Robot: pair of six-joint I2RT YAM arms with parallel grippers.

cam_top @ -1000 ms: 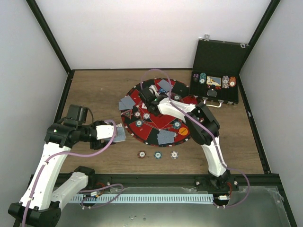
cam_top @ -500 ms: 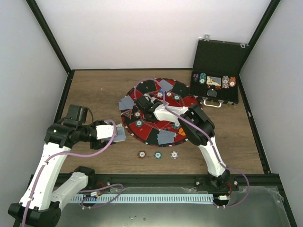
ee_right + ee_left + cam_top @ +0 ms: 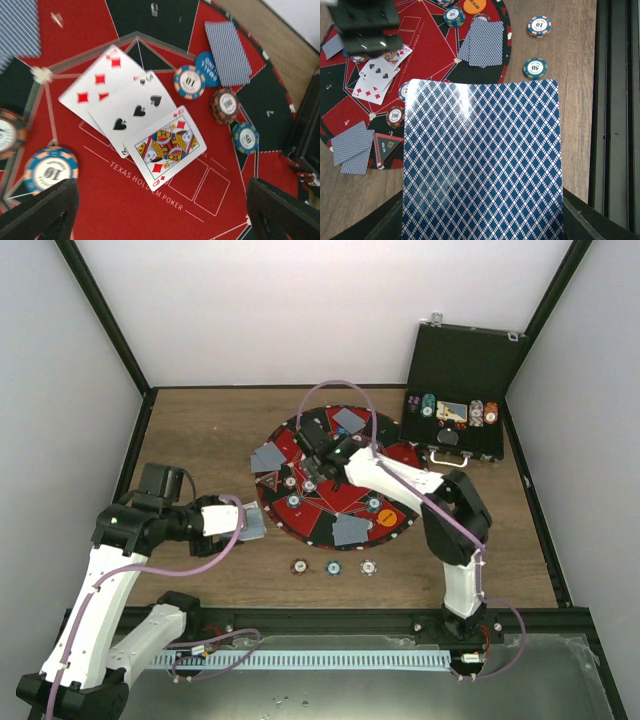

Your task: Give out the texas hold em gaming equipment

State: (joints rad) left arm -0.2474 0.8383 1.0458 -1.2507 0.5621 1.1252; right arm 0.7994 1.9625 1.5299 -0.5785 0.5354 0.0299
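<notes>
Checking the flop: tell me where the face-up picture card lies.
In the right wrist view the picture card lies mid-frame on the red mat, overlapping the spade card, just above the printed lettering.

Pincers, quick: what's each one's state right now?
Left pincer: closed on a deck of blue-backed cards.
Right pincer: open, empty, above the face-up cards.
</notes>
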